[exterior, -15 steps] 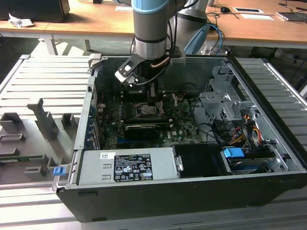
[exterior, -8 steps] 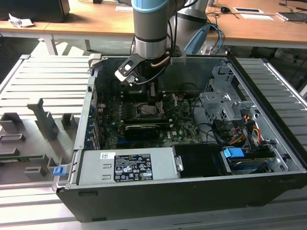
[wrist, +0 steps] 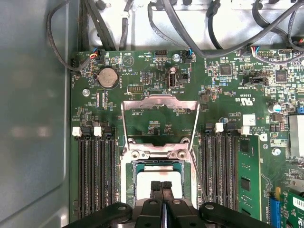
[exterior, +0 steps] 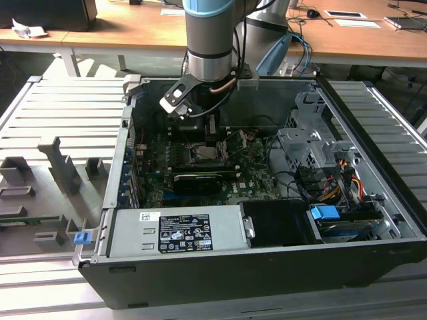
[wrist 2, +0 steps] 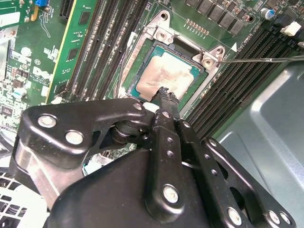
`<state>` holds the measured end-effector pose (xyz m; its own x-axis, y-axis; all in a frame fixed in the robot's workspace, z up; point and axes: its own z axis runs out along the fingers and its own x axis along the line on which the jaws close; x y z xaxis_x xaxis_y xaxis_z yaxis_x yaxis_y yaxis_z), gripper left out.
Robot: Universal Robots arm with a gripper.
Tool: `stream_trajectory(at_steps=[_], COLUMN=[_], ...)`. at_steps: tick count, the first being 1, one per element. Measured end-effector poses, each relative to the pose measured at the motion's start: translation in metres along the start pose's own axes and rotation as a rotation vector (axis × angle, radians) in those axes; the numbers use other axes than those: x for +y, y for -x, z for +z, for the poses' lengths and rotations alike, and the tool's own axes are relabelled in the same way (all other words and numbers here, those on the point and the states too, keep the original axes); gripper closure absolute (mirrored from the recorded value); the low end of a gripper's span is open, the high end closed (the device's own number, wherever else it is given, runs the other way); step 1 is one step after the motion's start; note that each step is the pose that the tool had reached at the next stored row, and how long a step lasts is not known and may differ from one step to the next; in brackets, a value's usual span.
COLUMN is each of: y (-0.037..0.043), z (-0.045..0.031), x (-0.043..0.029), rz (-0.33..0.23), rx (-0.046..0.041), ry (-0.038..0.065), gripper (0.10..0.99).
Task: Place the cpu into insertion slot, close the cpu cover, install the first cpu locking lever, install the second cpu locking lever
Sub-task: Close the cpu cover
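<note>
black hand clenched empty, tips at thin square silver-tan cpu; looks light, stiff, fragile, best gripped by edges.

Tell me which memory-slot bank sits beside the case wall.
The bank with the grey case wall right beside it; the other bank, across the cpu, borders a green board.

One square silver-tan metal chip; two thin steel wire levers; one round silver coin battery; four white plastic slot clips
</note>
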<state>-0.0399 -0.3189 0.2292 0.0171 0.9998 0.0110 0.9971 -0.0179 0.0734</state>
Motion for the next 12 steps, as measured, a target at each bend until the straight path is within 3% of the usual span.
stream_trajectory(at_steps=[12], y=[-0.0004], z=[-0.0072], x=[0.0005], rz=[0.000], rx=[-0.0006], ry=[0.000], gripper=[0.980])
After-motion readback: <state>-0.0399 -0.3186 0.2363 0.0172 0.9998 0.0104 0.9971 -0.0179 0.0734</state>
